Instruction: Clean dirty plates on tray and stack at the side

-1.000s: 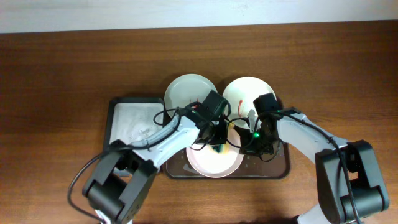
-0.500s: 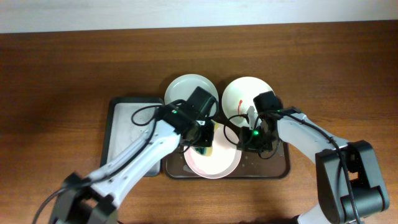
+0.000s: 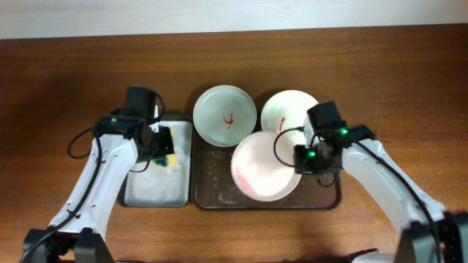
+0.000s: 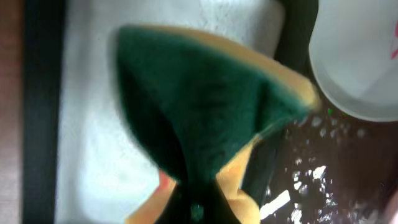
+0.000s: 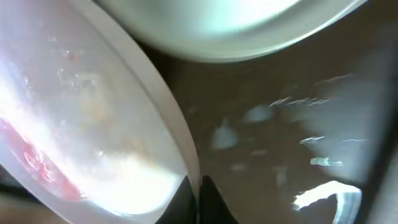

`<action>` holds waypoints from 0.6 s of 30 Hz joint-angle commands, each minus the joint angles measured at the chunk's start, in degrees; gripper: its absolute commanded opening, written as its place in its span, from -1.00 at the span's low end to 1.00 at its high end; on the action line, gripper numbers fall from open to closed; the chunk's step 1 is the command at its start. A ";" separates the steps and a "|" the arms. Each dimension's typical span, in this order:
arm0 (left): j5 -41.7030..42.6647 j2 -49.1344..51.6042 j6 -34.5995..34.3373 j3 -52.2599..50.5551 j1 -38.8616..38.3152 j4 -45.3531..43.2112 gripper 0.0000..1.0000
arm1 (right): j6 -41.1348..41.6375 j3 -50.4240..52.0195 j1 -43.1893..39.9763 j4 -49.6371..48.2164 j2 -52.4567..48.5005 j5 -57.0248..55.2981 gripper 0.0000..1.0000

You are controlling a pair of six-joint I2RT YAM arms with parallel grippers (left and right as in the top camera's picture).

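Note:
The dark brown tray (image 3: 219,199) lies in the middle, wet with suds. My right gripper (image 3: 301,159) is shut on the rim of a white plate (image 3: 265,166) and holds it tilted over the tray; in the right wrist view the plate (image 5: 81,124) shows faint red smears. A pale green plate (image 3: 224,113) and another white plate (image 3: 289,108), both with red marks, rest at the tray's far edge. My left gripper (image 3: 161,148) is shut on a green and yellow sponge (image 4: 205,118) over the smaller white-bottomed tray (image 3: 155,186).
The white-bottomed tray sits directly left of the brown tray. Bare wooden table (image 3: 66,88) surrounds both trays on all sides.
My left gripper carried the sponge left, off the plate to over the white-bottomed tray. My right gripper lifted the white plate and shifted it right.

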State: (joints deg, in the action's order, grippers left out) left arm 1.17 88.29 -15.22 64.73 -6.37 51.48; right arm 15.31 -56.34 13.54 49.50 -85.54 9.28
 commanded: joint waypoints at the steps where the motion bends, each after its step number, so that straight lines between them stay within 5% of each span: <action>1: 4.48 -1.09 5.09 -7.34 2.56 -6.40 -1.00 | -0.39 -2.16 2.05 0.74 6.62 -17.57 -0.92; 7: 4.39 -0.98 5.95 -20.76 2.80 -22.95 -1.00 | 0.20 -3.67 16.13 0.66 10.34 -44.06 -0.92; 8: 4.39 -0.98 5.95 -21.70 2.80 -23.82 -0.67 | 0.22 -4.22 19.74 0.37 10.34 -48.59 -0.92; 9: 4.42 -0.98 5.95 -21.79 2.80 -23.85 -0.14 | 0.22 -4.66 21.88 0.20 10.34 -51.25 -0.92; 10: 4.42 -0.98 5.92 -21.79 2.80 -23.82 0.13 | 0.20 -5.01 23.54 0.11 10.34 -53.22 -0.92; 12: 4.44 -0.98 5.90 -21.79 2.78 -22.32 0.25 | 0.20 -5.73 29.18 0.04 10.34 -60.81 -0.92; 15: 4.44 -0.98 5.90 -21.86 2.78 -19.76 0.21 | 0.22 -5.73 34.18 -0.48 10.34 -72.11 -0.92; 17: 4.44 -0.98 5.90 -21.86 2.78 -19.50 -0.61 | 0.22 -5.75 34.93 -0.90 10.34 -74.29 -0.92; 18: 4.44 -1.01 5.92 -21.86 2.80 -19.10 -0.87 | 0.22 -5.75 34.84 -0.85 10.34 -74.29 -0.92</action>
State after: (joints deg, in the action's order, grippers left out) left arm 5.19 88.07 -9.89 43.46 -3.77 31.40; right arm 14.98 -60.71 48.03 48.82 -76.09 -58.59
